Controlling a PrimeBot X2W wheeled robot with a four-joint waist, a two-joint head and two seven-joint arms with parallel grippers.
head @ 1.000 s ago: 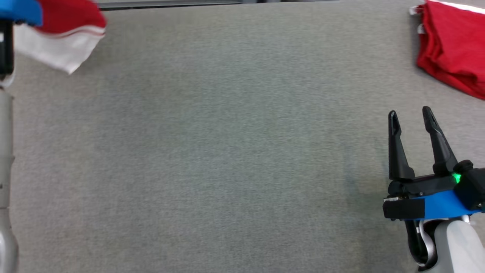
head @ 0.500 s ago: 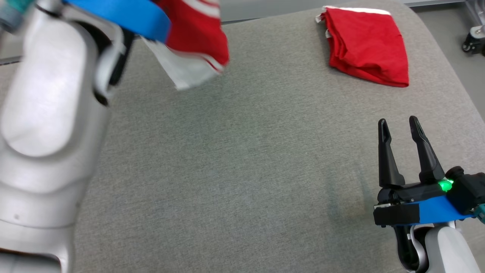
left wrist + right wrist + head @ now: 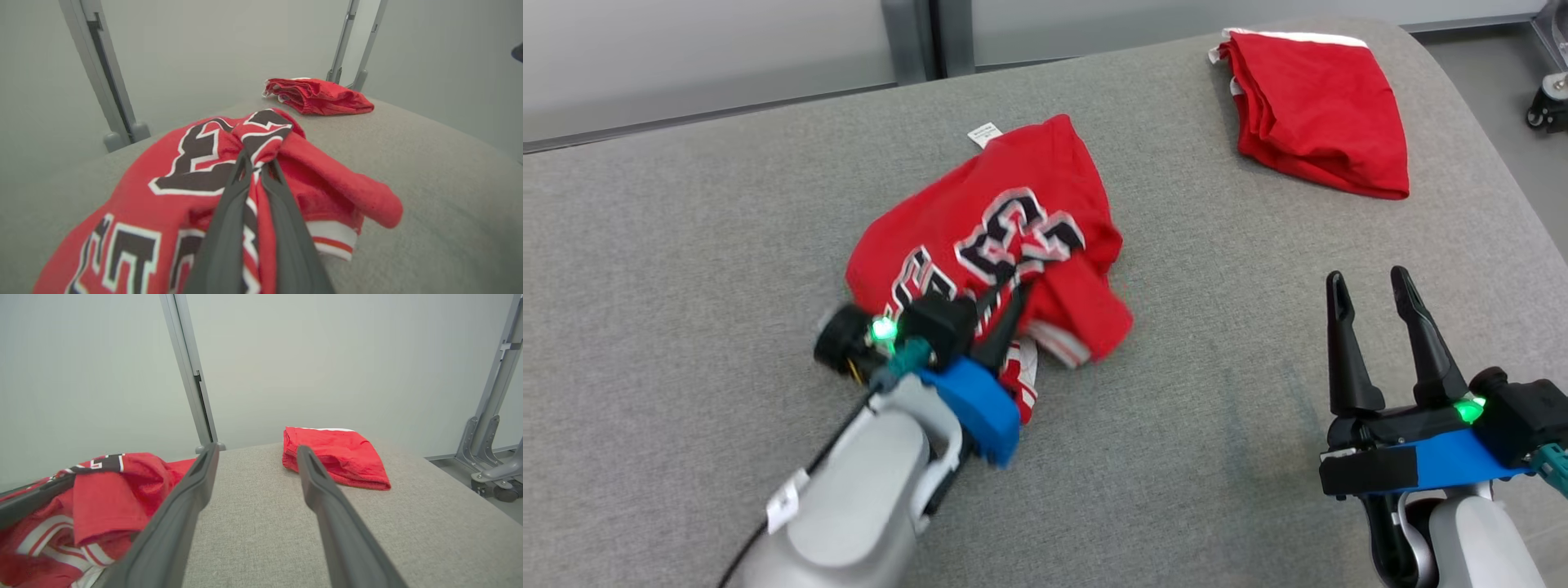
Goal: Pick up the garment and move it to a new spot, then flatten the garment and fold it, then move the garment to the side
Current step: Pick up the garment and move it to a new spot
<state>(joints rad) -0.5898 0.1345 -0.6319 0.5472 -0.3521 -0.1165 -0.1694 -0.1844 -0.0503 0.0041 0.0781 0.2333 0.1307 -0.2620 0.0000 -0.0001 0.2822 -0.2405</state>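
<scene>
The garment [image 3: 1021, 192] is a red jersey with black-and-white lettering and white-striped trim. It lies crumpled on the grey table [image 3: 686, 237], near the middle. My left gripper [image 3: 1011, 298] is shut on a bunched fold at the jersey's lettering. In the left wrist view the fingers [image 3: 229, 220] pinch the cloth [image 3: 139, 192] at their tips. My right gripper [image 3: 1368, 279] stands open over bare table at the lower right, apart from the jersey. In the right wrist view the right gripper [image 3: 256, 450] has nothing between its fingers, and the jersey [image 3: 106, 498] sits to the left.
A second, folded red garment [image 3: 1319, 106] lies at the table's far right corner, also seen as a folded red pile [image 3: 335, 455]. The table's rounded right edge drops to the floor, where a caster [image 3: 1552, 102] stands. Grey posts [image 3: 931, 37] rise behind the table.
The head camera has swung. My left arm has come down from up high with the garment dangling, and the garment now rests on the table, still gripped. The right gripper stays open.
</scene>
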